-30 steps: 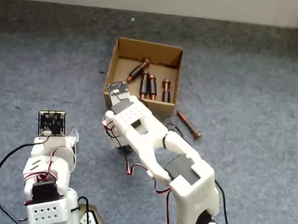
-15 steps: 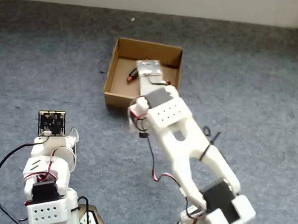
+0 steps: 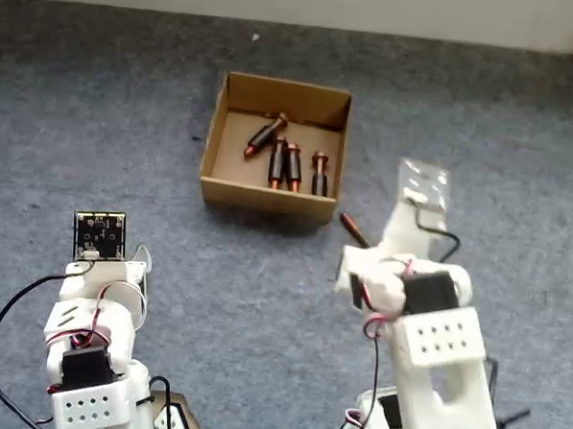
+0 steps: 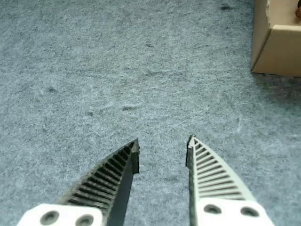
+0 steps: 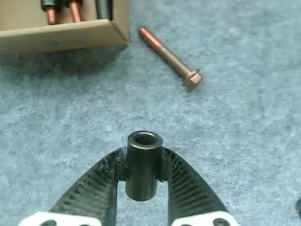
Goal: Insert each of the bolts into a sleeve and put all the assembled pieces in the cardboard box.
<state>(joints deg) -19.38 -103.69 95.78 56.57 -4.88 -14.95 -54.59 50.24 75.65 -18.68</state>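
**High view.** The cardboard box (image 3: 268, 196) stands open on the grey carpeted worktop (image 3: 99, 118). Four assembled pieces (image 3: 293, 166) lie on its floor. One is tilted toward the far wall, and three lie side by side against the near wall. A loose bolt (image 3: 351, 226) lies on the worktop just beside the box's near right corner, its head hidden under the right arm (image 3: 426, 308). The left arm (image 3: 93, 329) sits at the near left, well apart from the box.

**Right wrist view.** The right claw (image 5: 143, 157) is clamped on a black sleeve (image 5: 142, 181). One ribbed finger presses each side, the sleeve stands upright between them, and its open bore faces up. Beyond it the copper bolt (image 5: 169, 56) lies flat. Its plain tip is near the box wall (image 5: 61, 40) but apart from it, and its hexagonal head points away.

**Left wrist view.** The left claw (image 4: 163, 149) has its fingers spread, with nothing between them, above bare worktop. A corner of the box (image 4: 277, 42) shows beyond.
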